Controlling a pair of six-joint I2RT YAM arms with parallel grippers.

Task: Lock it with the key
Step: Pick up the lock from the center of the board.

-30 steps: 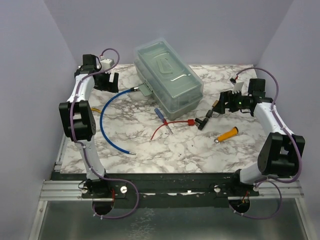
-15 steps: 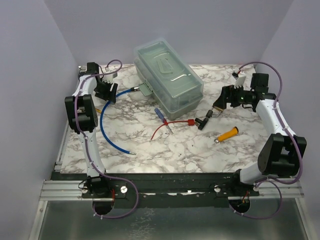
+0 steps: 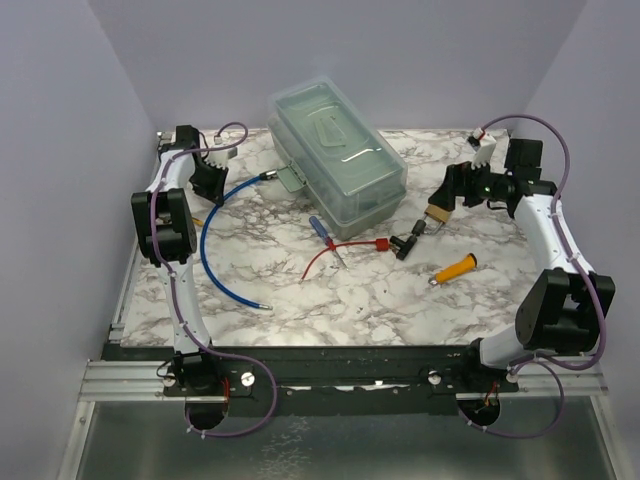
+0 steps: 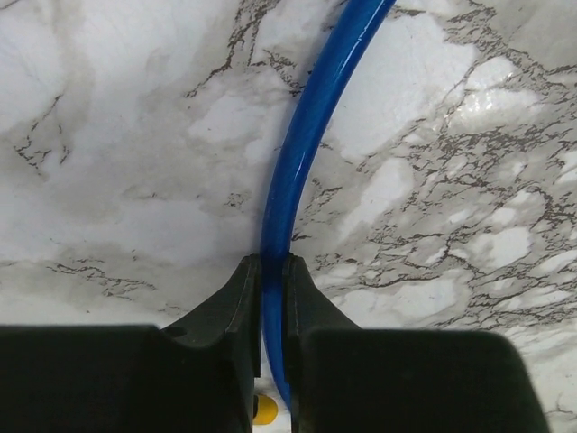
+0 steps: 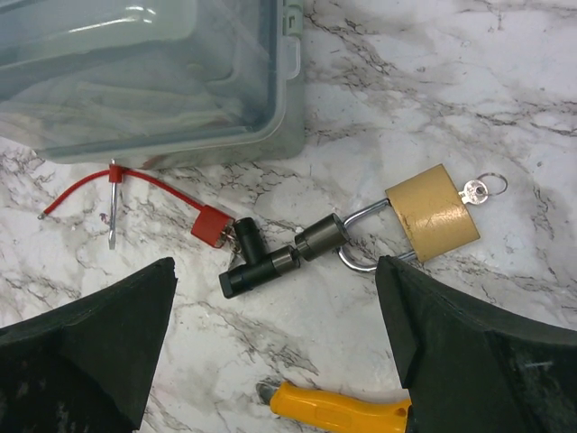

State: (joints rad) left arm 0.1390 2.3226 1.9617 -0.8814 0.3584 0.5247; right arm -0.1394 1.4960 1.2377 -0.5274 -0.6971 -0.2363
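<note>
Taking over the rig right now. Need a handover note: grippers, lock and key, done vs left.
Left gripper: shut on the blue cable on the table's left side.
Right gripper: wide open, empty, above the lock.
The lock lies flat on the table, right of the clear box. The key sits in its keyhole. The shackle meets a black connector; I cannot tell if it is latched.
Done: blue cable gripped.
Left: grasp the key and turn it to lock.
</note>
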